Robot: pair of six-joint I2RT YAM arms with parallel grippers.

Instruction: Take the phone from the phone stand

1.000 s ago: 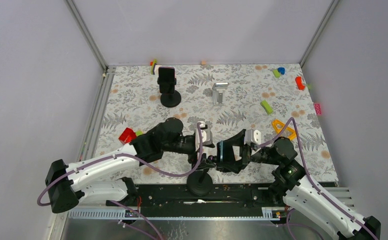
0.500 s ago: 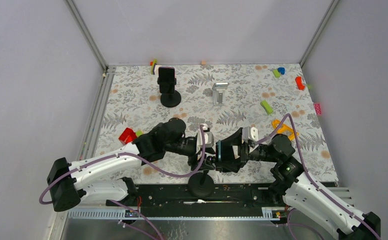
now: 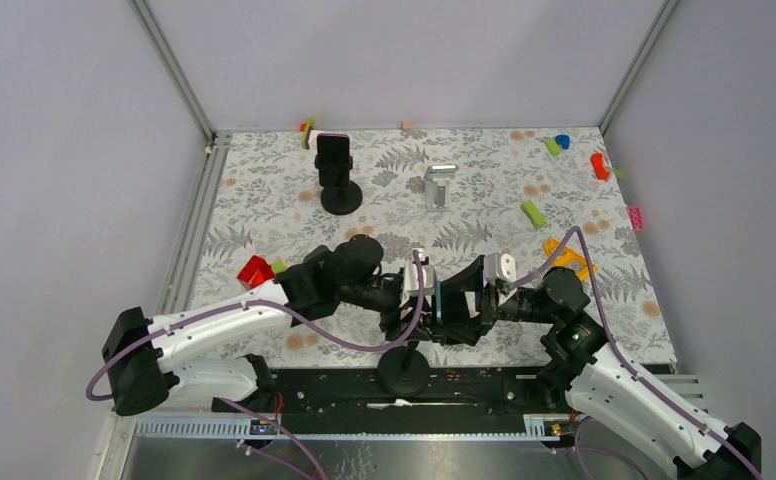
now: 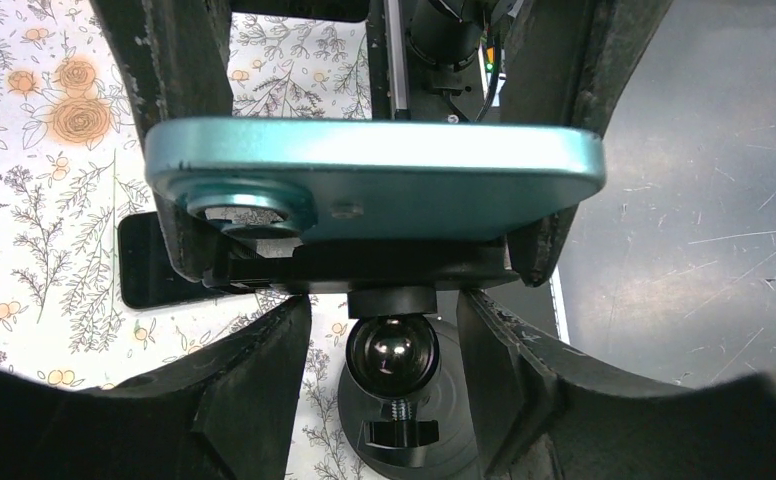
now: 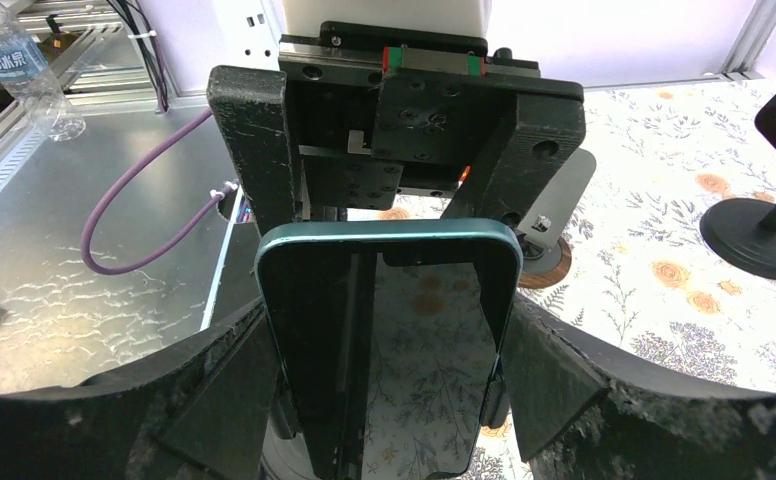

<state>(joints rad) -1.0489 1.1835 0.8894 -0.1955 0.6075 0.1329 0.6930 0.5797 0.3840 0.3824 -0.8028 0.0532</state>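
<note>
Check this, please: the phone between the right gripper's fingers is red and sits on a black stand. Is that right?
Only the colour is wrong: the phone is teal, not red, as the left wrist view shows. It sits on a black stand, between the right gripper's fingers.

You have a flower-patterned table (image 3: 264, 215): black stand (image 3: 341, 197) upper left, silver stand (image 3: 439, 186) upper centre, red block (image 3: 255, 270) left, green block (image 3: 533, 214) right.

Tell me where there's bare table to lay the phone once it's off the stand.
Free: between the silver stand and green block; left of the far black stand. Crowded: the near edge around the phone.
</note>
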